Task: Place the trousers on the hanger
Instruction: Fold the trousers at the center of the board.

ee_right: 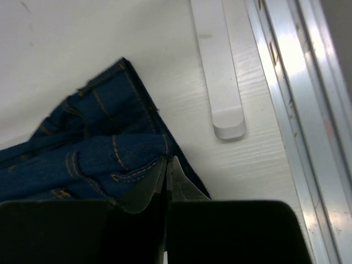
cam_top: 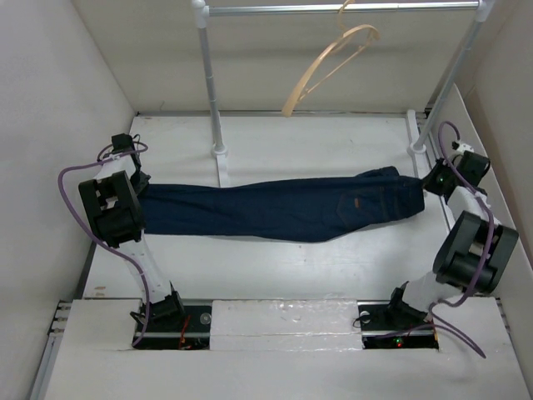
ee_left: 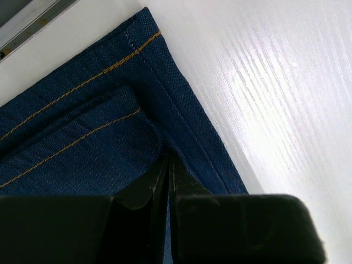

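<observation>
The dark blue denim trousers point(cam_top: 283, 208) lie stretched across the table, leg ends to the left and waistband with its tan patch to the right. My left gripper point(cam_top: 143, 192) is shut on the leg hem; in the left wrist view the jaws point(ee_left: 169, 159) pinch the cloth point(ee_left: 82, 126) beside the orange-stitched hem. At the waistband end my right gripper point(cam_top: 426, 185) is also shut, and the right wrist view shows its jaws point(ee_right: 166, 160) closed on a bunched fold of denim point(ee_right: 99, 154). The pale peach hanger point(cam_top: 329, 62) hangs tilted from the rail above the far side.
A silver rail point(cam_top: 333, 10) spans the back on two white posts point(cam_top: 212, 92) point(cam_top: 450, 79). One white rack foot point(ee_right: 220, 71) lies just beyond my right gripper, with an aluminium edge profile point(ee_right: 297, 110) beside it. White walls close both sides.
</observation>
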